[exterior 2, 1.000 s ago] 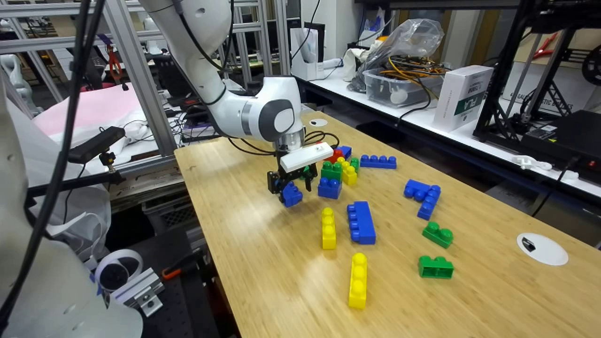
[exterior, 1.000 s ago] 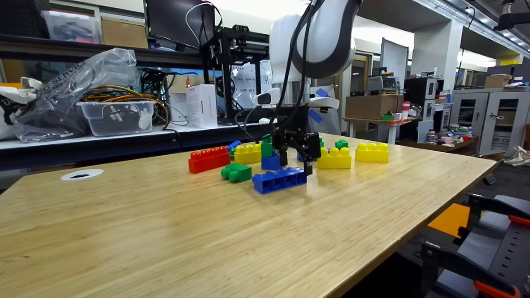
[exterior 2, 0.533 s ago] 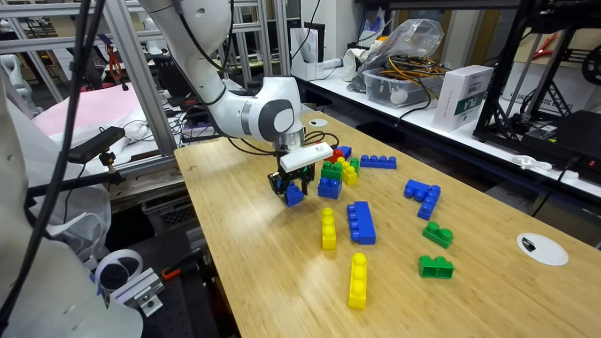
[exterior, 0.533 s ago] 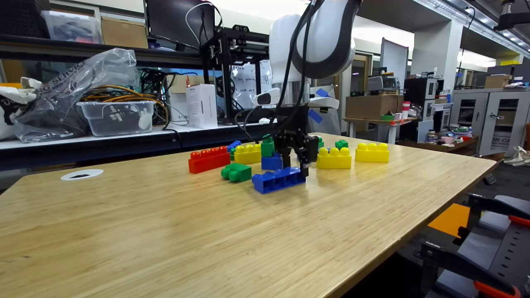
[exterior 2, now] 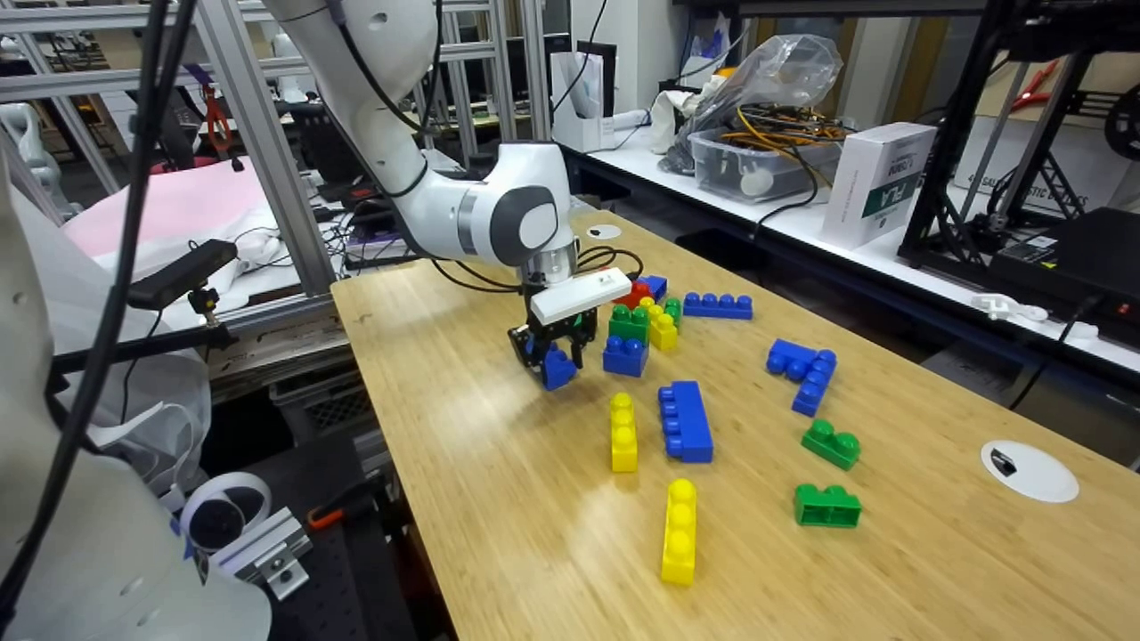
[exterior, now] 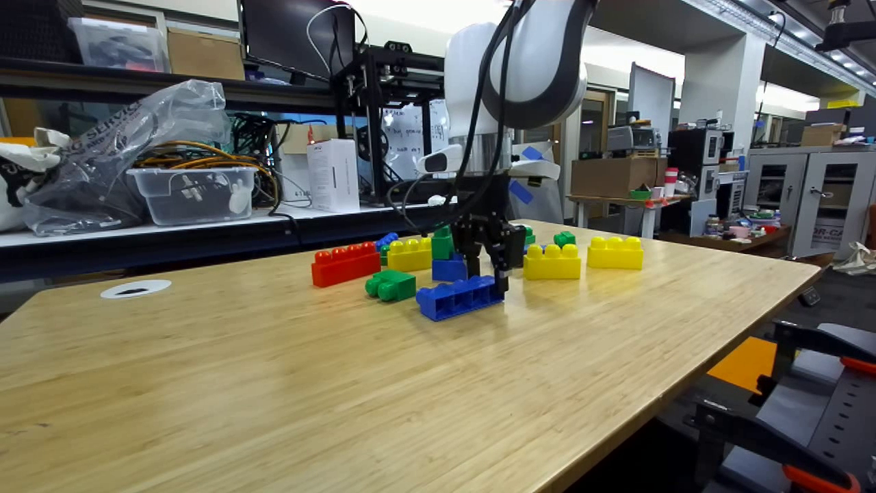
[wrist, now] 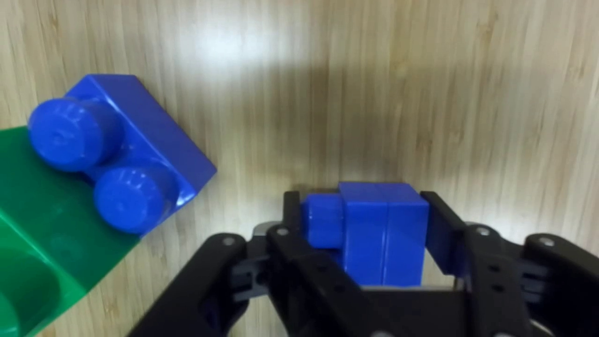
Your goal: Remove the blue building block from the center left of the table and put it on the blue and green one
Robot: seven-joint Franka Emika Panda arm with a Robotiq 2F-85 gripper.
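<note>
Now the gripper pinches the blue block, so grabbing looks done: next, lift it toward the green-and-blue stack.

Building block lies on table; gripper straddles it. Two-brick stack stands behind block in an exterior view; loose brick sits just left. Wrist view: stack left of block.
</note>
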